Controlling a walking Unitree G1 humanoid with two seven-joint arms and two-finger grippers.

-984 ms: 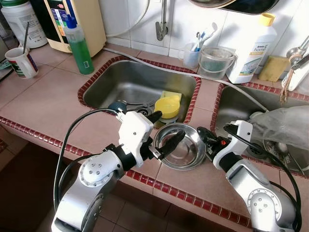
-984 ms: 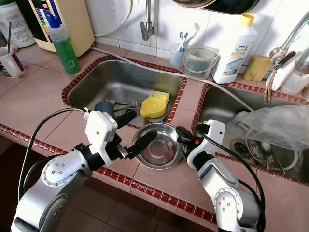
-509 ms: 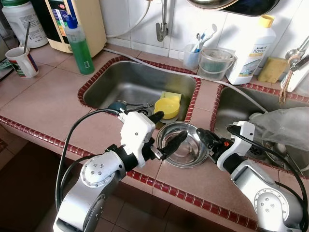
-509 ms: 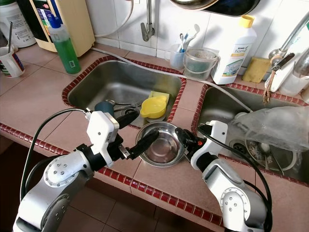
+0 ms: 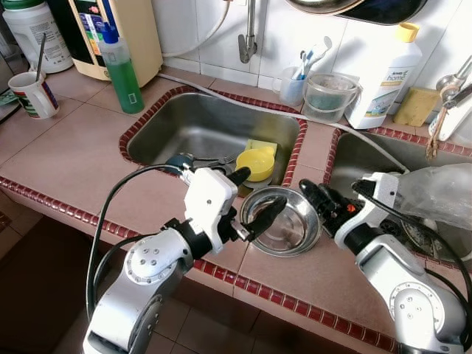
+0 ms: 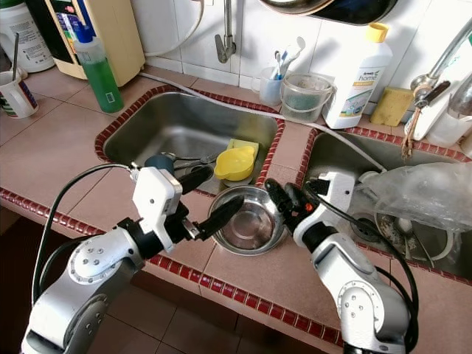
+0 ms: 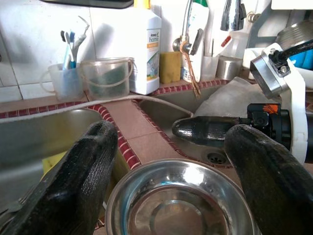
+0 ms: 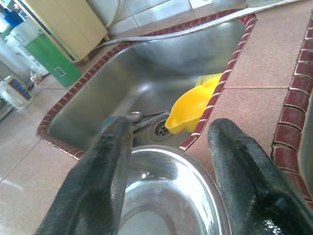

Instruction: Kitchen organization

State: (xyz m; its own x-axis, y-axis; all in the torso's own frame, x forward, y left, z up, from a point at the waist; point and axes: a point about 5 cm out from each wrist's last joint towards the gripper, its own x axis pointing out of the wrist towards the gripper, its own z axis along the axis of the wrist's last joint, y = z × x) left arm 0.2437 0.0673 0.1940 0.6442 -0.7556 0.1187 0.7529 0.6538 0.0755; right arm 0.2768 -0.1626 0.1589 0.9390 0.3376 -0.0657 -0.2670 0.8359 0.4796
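- The left gripper [image 5: 252, 198] hovers at the near-left rim of the steel bowl [image 5: 289, 225]. Its two black fingers are spread wide: one lies over the bowl's inside, the other points toward the left sink [image 5: 184, 129]. It grasps nothing.
- In the left wrist view the fingers [image 7: 80, 171] stand well apart, with the bowl [image 7: 181, 200] between and below them. Whether either finger touches the rim cannot be told.
- The right gripper [image 5: 318, 200] sits at the bowl's right rim, fingers parted and released, pointing across toward the left sink. In the right wrist view its fingers [image 8: 102, 176] straddle the bowl's edge [image 8: 166, 191]; actual contact cannot be told.
- The one steel bowl rests on the tiled counter [image 5: 66, 158], on the strip between the two sinks, at the front edge of the left basin.
- Inside the left sink lie one yellow cup [image 5: 256, 163], a yellow sponge just behind it, and some cutlery near the drain.
- The right sink [image 5: 354, 166] holds a crumpled clear plastic bag [image 5: 435, 193].
- Along the back wall stand one green soap bottle [image 5: 122, 70], one white detergent bottle [image 5: 383, 74], one clear open tub [image 5: 328, 94] and one cup of toothbrushes [image 5: 295, 82].
- One mug [image 5: 31, 94] with a spoon in it stands on the counter's far left.
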